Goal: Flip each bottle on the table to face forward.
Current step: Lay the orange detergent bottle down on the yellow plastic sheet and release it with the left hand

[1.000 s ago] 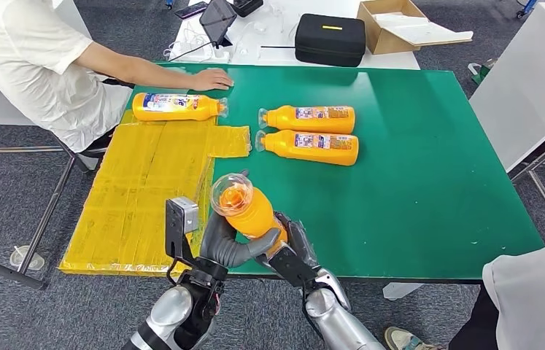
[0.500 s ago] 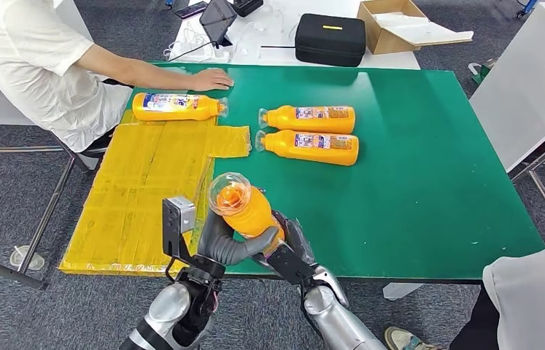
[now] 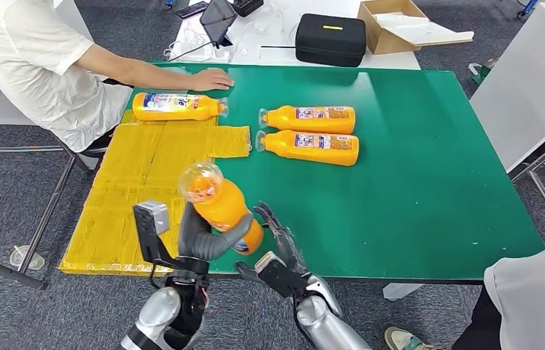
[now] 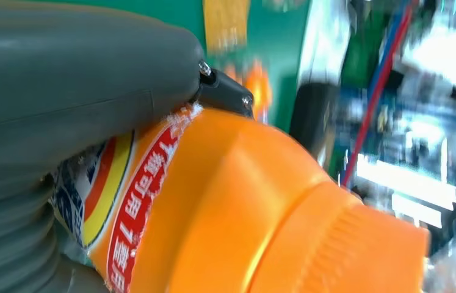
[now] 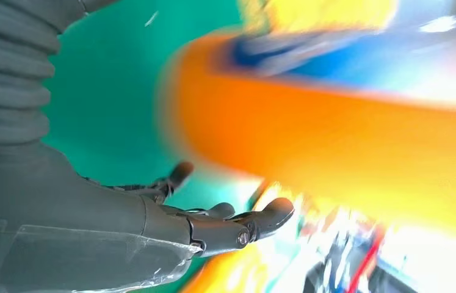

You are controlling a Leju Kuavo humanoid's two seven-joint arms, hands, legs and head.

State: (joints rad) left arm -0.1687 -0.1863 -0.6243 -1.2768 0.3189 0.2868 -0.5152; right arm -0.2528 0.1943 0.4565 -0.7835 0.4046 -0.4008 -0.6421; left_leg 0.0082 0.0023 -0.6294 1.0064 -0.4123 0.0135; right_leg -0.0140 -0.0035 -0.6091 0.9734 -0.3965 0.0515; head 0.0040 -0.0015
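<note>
Presently the left hand (image 3: 207, 237) grips the held bottle (image 3: 219, 204) around its body, thumb wrapped across the front; bottle lifted above the near edge of the worktop (image 3: 415, 182), cap end tilted up and away from the robot. Left wrist view: label (image 4: 115, 201) partly under the thumb, orange cap (image 4: 359, 250) at the far end. Right hand (image 3: 278, 251) just beside the bottle's base, fingers spread and holding nothing — palm open toward the bottle in the right wrist view, contact not discernible there (blur).

Further out: yellow mat (image 3: 152, 182) on the left part of the worktop. Bottle by the person (image 3: 178, 106) lies at the mat's far end, printed label up. Pair of bottles (image 3: 309, 131) lies side by side on the green, labels showing. Person's hand (image 3: 211, 79) rests flat on the worktop beyond.

Progress, as judged: only the one by the person lies front label up, apparently finished; the held one not yet set down — not the last, the pair still to be flipped
</note>
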